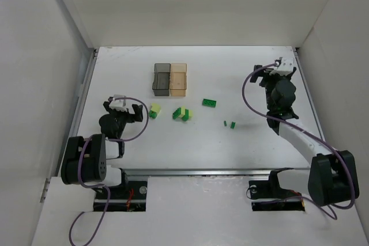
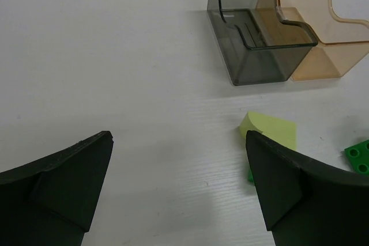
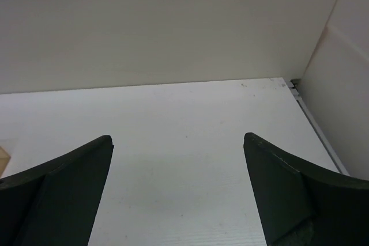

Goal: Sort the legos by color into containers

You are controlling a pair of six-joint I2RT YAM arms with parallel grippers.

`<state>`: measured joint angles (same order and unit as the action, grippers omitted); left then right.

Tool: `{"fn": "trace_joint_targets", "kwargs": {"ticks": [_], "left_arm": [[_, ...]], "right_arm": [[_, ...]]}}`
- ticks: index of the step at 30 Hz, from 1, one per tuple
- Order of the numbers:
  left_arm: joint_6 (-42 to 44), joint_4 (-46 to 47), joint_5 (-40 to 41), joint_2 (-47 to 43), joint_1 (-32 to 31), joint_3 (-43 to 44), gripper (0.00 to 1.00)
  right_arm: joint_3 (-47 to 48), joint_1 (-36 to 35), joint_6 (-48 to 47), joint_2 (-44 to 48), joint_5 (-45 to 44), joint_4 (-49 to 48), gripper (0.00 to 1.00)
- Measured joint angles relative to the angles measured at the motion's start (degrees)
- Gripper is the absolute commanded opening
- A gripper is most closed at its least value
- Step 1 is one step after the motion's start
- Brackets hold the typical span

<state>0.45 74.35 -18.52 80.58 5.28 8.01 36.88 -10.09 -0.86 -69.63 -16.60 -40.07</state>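
1. The legos lie loose on the table [image 1: 173, 148], and all of them are outside the containers. Directions below use the overhead view, with 12 o'clock pointing away from the arm bases.
2. I take the middle stack [image 1: 183, 113], which mixes pale and dark pieces, as my reference. A pale yellow-green brick [image 1: 155, 109] sits at 9 o'clock from it, with a sliver of dark green at its base. A dark green brick [image 1: 209, 103] sits at 2 o'clock, and two tiny green bits [image 1: 229, 124] sit at 4 o'clock.
3. Handling, in my judgement: each brick is light, rigid and smooth-sided. It should not deform, but it may skid or flip out of a skewed pinch. I would grip across two flat parallel sides, low to the table, straddling one piece only. Joined pieces of different colours may need separating first.
4. The containers stand at 11 o'clock from the stack and touch each other. The smoky grey box [image 2: 259, 64] is on the 9 o'clock side and the amber box [image 2: 326, 56] on the 3 o'clock side. I see no brick in either.
5. The left gripper [image 2: 179, 139] has its jaws spread wide and holds nothing. The pale brick lies just beside its right finger.
6. The right gripper [image 3: 177, 139] has its jaws spread wide and holds nothing. It is well apart from every lego, at 2 o'clock from the tiny bits, and it faces the back wall [image 3: 173, 21].
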Motion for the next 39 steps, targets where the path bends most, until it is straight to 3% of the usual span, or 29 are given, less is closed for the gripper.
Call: {"fn": "trace_joint_targets", "kwargs": {"ticks": [7, 12, 15, 18, 22, 26, 29, 33, 39], "left_arm": [[1.77, 0.00, 0.98, 0.00, -2.01, -0.24, 0.99], [2.38, -0.90, 0.59, -3.54, -2.27, -1.70, 0.99], [8.59, -14.25, -5.20, -14.60, -2.40, 4.20, 0.99], [17.64, -27.36, -9.66, -20.68, -3.19, 20.02, 0.99], [25.53, -35.15, -4.76, -21.99, -3.58, 35.52, 0.99], [27.65, -44.70, 4.24, -18.97, -3.67, 43.32, 0.99], [28.37, -52.59, 9.97, -15.37, -3.76, 45.81, 0.99], [31.12, -63.14, 11.63, -13.81, -4.44, 45.42, 0.99], [30.23, -68.06, 11.56, -13.99, -4.81, 42.99, 0.99]], "right_arm": [[9.81, -1.33, -10.12, -3.45, 10.34, 12.87, 1.00], [18.34, -7.34, -16.79, -8.98, 11.41, 23.78, 1.00], [20.59, -11.98, -23.96, -9.25, 6.84, 27.12, 1.00], [25.79, -15.08, -27.69, -11.26, 1.97, 30.93, 1.00], [38.62, -12.74, -30.42, -17.18, 10.56, 43.25, 1.00], [46.93, -11.32, -33.55, -26.40, 16.24, 53.48, 0.89], [47.71, -11.63, -35.47, -34.16, 21.46, 59.91, 0.89], [48.04, -12.26, -37.55, -42.10, 27.39, 70.16, 0.89], [51.34, -14.93, -38.84, -47.45, 31.26, 77.42, 0.86]]}}
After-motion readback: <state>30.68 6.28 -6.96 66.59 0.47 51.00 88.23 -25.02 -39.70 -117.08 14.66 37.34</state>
